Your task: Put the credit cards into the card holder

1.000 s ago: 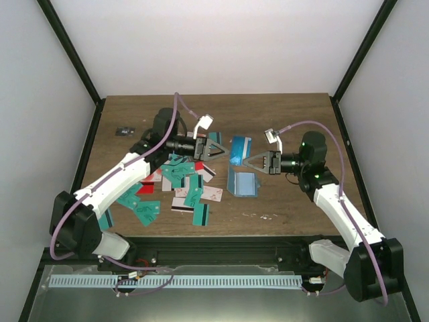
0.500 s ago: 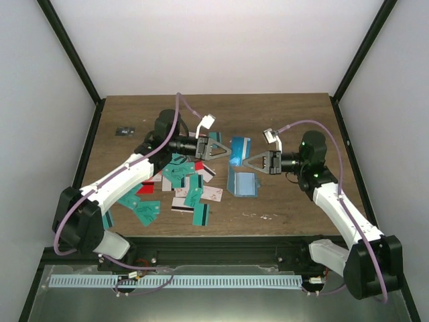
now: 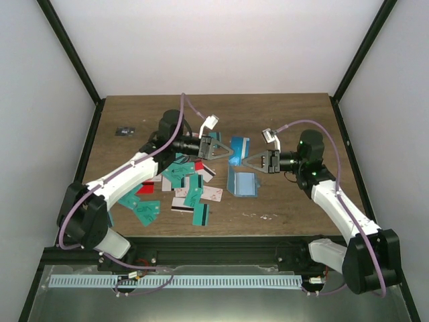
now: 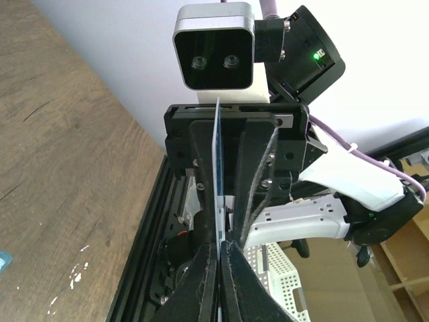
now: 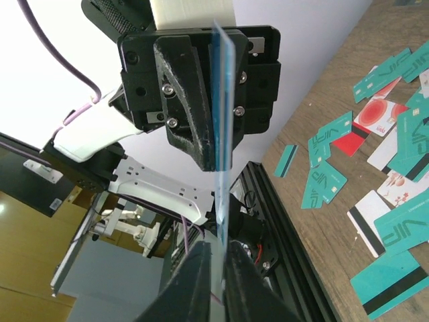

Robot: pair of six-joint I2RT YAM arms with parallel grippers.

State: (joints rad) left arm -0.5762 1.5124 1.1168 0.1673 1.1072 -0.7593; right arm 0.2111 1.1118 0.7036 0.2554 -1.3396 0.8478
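The card holder [image 3: 239, 147] is a flat blue piece held level above the table's middle, between my two grippers. My left gripper [image 3: 226, 153] is shut on its left edge and my right gripper [image 3: 245, 161] is starting to open at its right edge. Both wrist views show it edge-on: in the left wrist view [image 4: 218, 147] it runs from my left gripper [image 4: 219, 245], and in the right wrist view [image 5: 222, 100] from my right gripper [image 5: 218, 245]. A light-blue flap [image 3: 244, 182] lies just below; I cannot tell if it is joined. Several credit cards [image 3: 181, 176] lie scattered under my left arm and also show in the right wrist view [image 5: 392, 228].
A small black object [image 3: 124, 131] lies at the table's far left. One teal card [image 3: 214, 136] lies behind my left gripper. Black frame posts [image 3: 74, 60] stand at both sides and a black rail [image 3: 214, 251] runs along the near edge.
My left gripper has moved a little to the right, closing up to the card holder. My right gripper has hardly moved. The cards on the table have not moved.
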